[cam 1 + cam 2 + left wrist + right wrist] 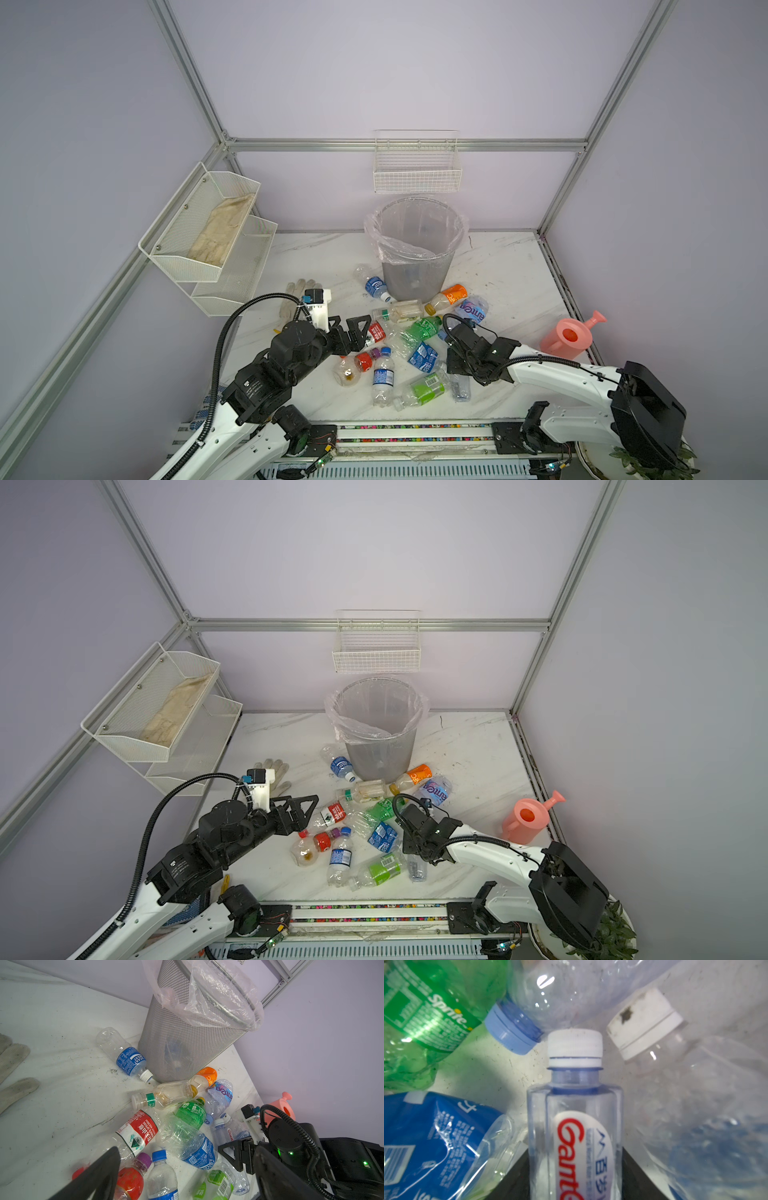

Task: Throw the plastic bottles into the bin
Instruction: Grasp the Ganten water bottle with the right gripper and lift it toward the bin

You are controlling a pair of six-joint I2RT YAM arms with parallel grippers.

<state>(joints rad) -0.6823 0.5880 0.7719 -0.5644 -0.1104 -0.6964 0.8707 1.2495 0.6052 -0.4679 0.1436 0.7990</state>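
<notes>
**Bottle heap before the bin**

Noted the bin (415,266) upright at the back-centre of the marble table (511,266), clear bag (376,232) folded over its rim. Found the plastic bottles (409,345) lying in a loose heap on the table in front of it, between the two arms. Two of them, a blue-labelled one (376,286) and an orange-labelled one (451,296), right against the bin's foot.

Logged the left gripper (350,322) raised well above the heap's left edge, jaws spread wide, holding nothing. In the left wrist view, a red-labelled bottle (137,1132) just ahead of its fingers.

In the right wrist view, saw the right gripper (575,1148) with jaws flanking a clear, white-capped Ganten bottle (575,1126), close against both its walls. Cannot tell firm clamp from mere contact. In both top views, down on the heap's right side.

Marked a white glove (293,297) just left of the heap and a pink watering can (569,336) well off to the right.
</notes>
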